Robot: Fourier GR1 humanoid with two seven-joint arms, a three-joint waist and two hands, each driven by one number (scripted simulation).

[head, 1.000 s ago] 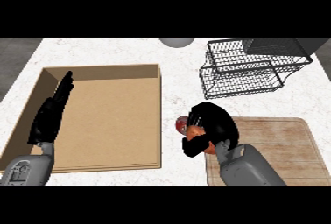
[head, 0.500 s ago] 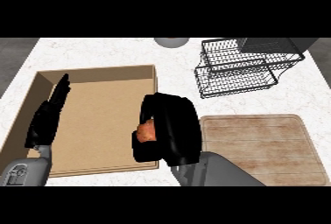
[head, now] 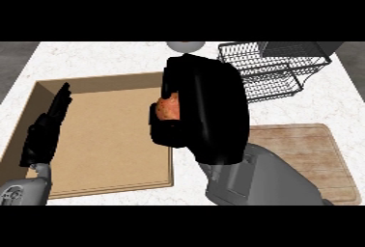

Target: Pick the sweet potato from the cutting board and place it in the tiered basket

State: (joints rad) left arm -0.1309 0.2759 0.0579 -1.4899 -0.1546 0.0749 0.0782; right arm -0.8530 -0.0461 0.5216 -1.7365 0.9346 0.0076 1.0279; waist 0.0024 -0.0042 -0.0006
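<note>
My right hand (head: 206, 111) is raised high and close to the view, its fingers curled round the orange sweet potato (head: 170, 108), of which only a small part shows. The hand hangs over the right edge of the cardboard box, left of the black wire tiered basket (head: 274, 72) at the back right. The wooden cutting board (head: 314, 154) lies at the right, partly hidden by my right forearm, with nothing visible on it. My left hand (head: 44, 130) rests open at the left, fingers straight, over the box's left wall.
A large shallow cardboard box (head: 107, 140) takes up the left half of the white marbled counter (head: 107, 58). A small grey round object (head: 185, 46) sits at the back edge, behind my right hand.
My right hand has lifted the sweet potato off the cutting board, risen toward the view and swung left then back toward the basket. The left hand has not moved.
</note>
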